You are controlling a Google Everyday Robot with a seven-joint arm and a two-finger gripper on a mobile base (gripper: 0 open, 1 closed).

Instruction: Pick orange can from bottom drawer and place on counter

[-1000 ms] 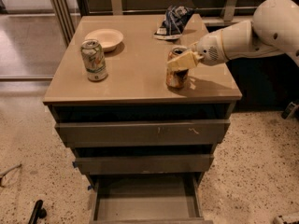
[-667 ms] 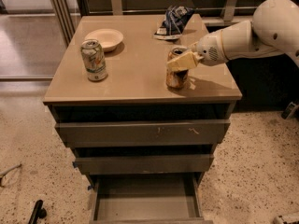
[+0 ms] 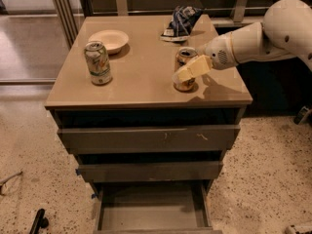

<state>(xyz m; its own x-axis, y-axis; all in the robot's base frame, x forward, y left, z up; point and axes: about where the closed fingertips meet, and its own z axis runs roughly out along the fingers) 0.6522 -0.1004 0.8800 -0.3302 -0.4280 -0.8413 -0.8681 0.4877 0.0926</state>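
Observation:
The orange can [image 3: 185, 55] stands upright on the counter [image 3: 141, 84] near its right front corner, its base on the tan top. My gripper [image 3: 188, 75] reaches in from the right on the white arm. Its pale yellow fingers [image 3: 194, 68] are open at the can's body. The bottom drawer [image 3: 151, 209] is pulled open below, and its grey interior holds nothing.
A pale green-and-white can [image 3: 98, 62] stands at the counter's left. A cream bowl [image 3: 109, 39] sits behind it. A dark blue snack bag [image 3: 181, 21] lies at the back. The two upper drawers [image 3: 148, 138] are slightly ajar. Speckled floor surrounds the cabinet.

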